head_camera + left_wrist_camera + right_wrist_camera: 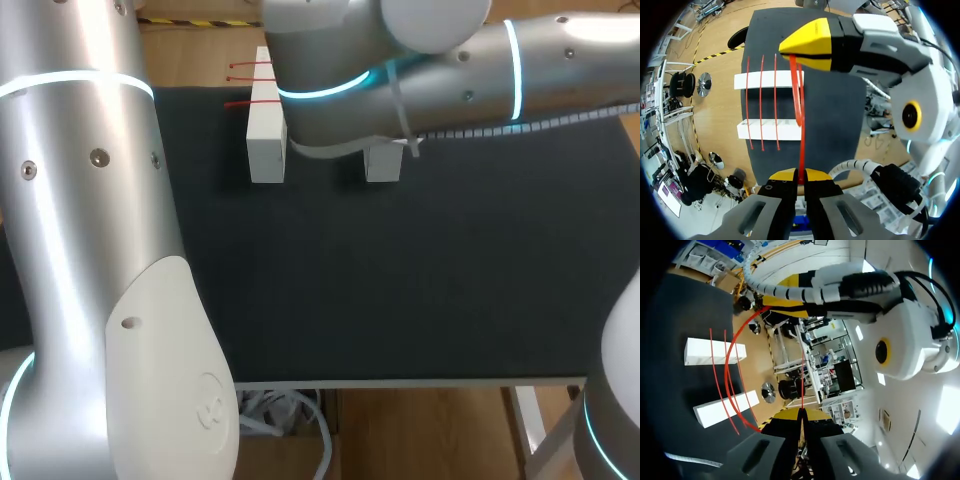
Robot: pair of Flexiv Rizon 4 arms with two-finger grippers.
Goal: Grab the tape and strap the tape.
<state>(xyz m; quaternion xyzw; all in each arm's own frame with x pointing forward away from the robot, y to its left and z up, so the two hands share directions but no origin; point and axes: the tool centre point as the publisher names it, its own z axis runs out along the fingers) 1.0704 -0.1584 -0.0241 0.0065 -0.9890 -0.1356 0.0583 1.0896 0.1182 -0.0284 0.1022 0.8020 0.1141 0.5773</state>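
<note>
Two white blocks [767, 80] [771, 130] lie side by side on the black mat [835, 110], with three red tape strands [762, 100] laid across them. Another red tape [801, 145] is stretched above the blocks between my two grippers. My left gripper [800, 175] is shut on one end. My right gripper [807, 50] is shut on the other end, where the tape folds into a narrow loop. In the right wrist view the right gripper [801, 415] pinches the tape [742, 325], which arcs over the blocks [715, 351] to the left gripper [785, 307].
In the head view my left arm [90, 200] fills the left side and my right arm [450, 70] crosses the back, hiding both grippers. The white blocks [266, 135] [383, 160] stand at the far edge of the mat [400, 280], with red strands [240, 75] showing.
</note>
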